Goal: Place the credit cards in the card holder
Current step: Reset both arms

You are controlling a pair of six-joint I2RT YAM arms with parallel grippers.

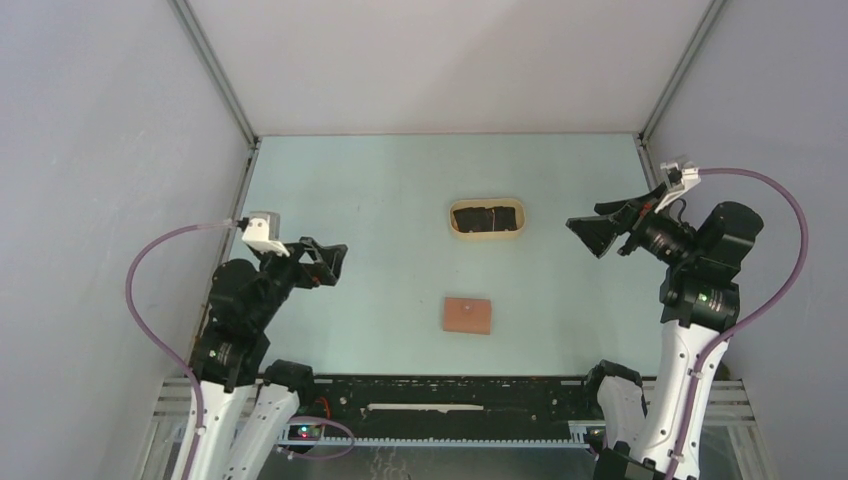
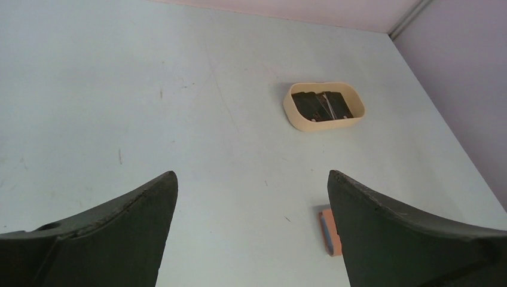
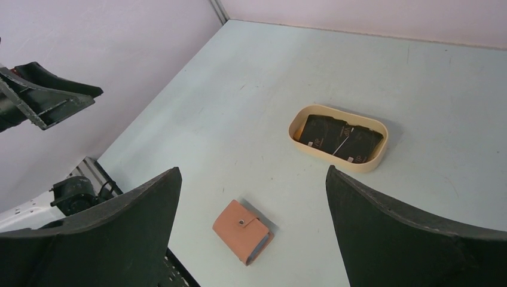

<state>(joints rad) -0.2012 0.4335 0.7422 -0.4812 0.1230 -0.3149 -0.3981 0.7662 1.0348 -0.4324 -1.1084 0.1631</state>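
- Dark credit cards (image 1: 487,217) lay in a cream oval tray (image 1: 487,234) toward the table's (image 1: 330,180) far edge; at least two, exact count unclear.
- Tan card holder (image 1: 468,314) sat snapped shut nearer the near edge, well apart from the tray.
- No card visibly in the holder; its inside hidden.
- Left gripper (image 1: 325,262) and right gripper (image 1: 597,234) both spread wide, empty, raised off the table.
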